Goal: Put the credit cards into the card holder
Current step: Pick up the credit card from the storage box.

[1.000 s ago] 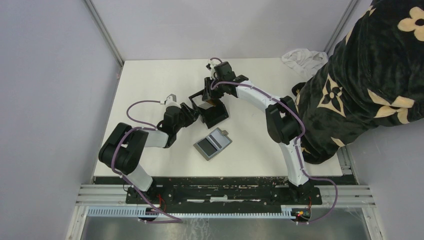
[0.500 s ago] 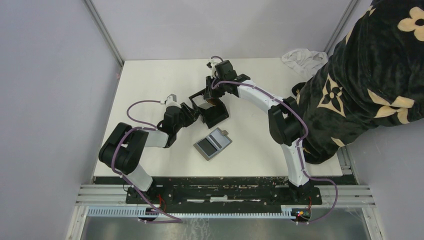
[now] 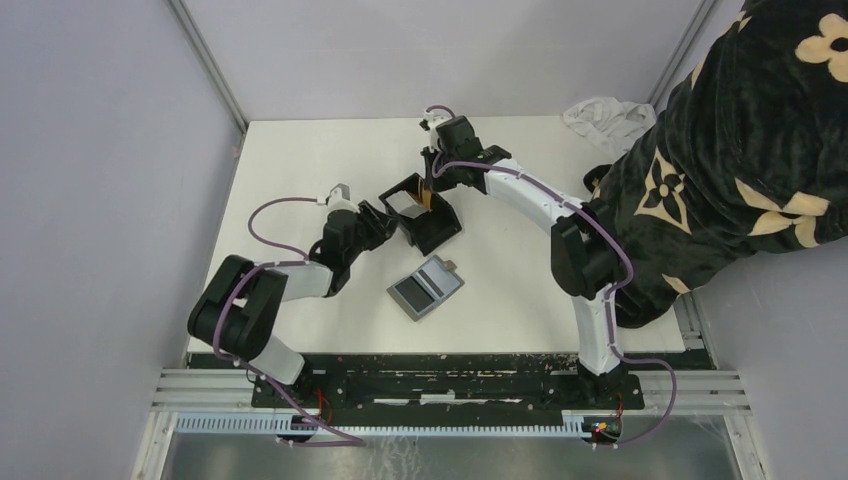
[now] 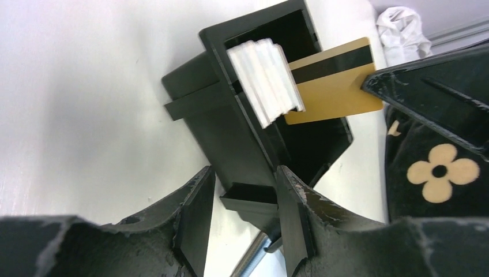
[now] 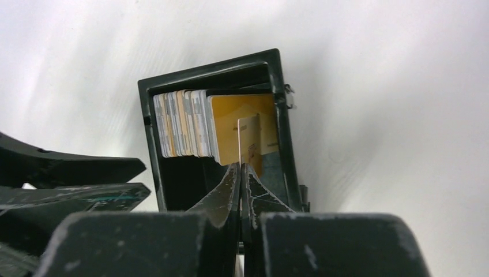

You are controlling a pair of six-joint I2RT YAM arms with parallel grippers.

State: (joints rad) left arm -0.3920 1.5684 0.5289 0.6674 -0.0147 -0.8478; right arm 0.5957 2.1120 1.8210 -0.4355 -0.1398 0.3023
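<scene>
Card holder [image 3: 436, 232] located on table [image 3: 300, 170] between both grippers, one wall clamped by left gripper [image 4: 245, 176]. Tan-gold card [image 4: 337, 92] stood on edge inside holder, beside white card stack [image 4: 265, 81]. Long axis of card slanted up and out of open top, toward right gripper [image 5: 240, 166]. Magnetic stripe seen along upper long edge. Outer end of card pinched in right gripper, clenched tight.

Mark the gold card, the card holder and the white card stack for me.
gold card [image 4: 337, 95]: left wrist view, gold face below the black stripe.
card holder [image 4: 230, 135]: left wrist view, outer side wall.
white card stack [image 4: 268, 78]: left wrist view, card edges.
</scene>
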